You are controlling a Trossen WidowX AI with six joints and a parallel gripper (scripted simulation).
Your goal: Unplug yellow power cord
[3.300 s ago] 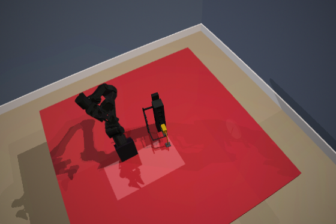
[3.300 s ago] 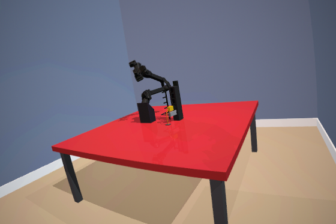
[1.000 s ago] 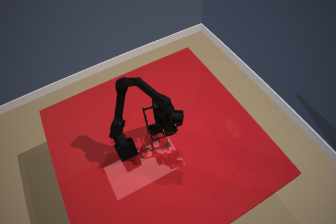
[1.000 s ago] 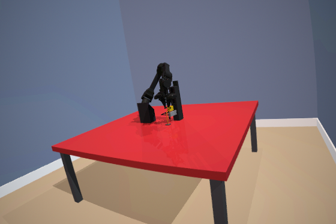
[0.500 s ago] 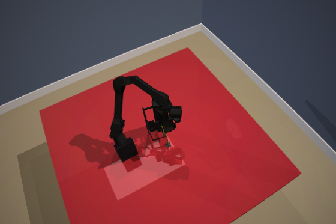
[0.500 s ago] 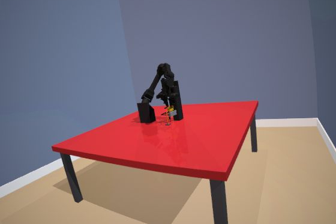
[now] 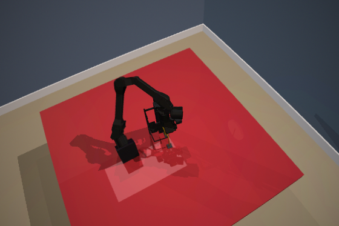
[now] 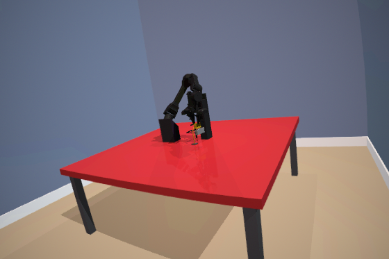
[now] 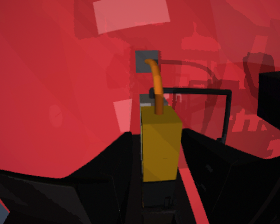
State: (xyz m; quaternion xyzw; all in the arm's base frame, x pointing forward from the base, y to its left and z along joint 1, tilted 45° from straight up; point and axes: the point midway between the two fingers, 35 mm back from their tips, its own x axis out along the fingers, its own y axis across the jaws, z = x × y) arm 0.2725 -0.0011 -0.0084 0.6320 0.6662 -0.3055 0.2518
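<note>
The yellow plug (image 9: 161, 147) (image 8: 197, 126) is close to a light grey box (image 8: 202, 130), perhaps the power strip; whether the plug is seated in it I cannot tell. The orange-yellow cord (image 9: 158, 85) (image 8: 194, 136) (image 7: 168, 141) runs from the plug down to a small grey square base (image 9: 141, 62) (image 8: 194, 144) (image 7: 169, 146) on the table. My gripper (image 9: 156, 136) is partly open, pointing down. In the wrist view its fingertips are on either side of the plug, with a small gap showing at each side. The fingers hide much of what lies below the plug.
A tall black column (image 8: 208, 130) stands right beside the plug. A thin black rectangular frame (image 9: 196, 91) (image 7: 146, 120) is close to my gripper. The red table (image 7: 242, 159) (image 8: 156, 172) carries all of this, with my arm's black base (image 7: 128, 151) (image 8: 169, 130) nearby.
</note>
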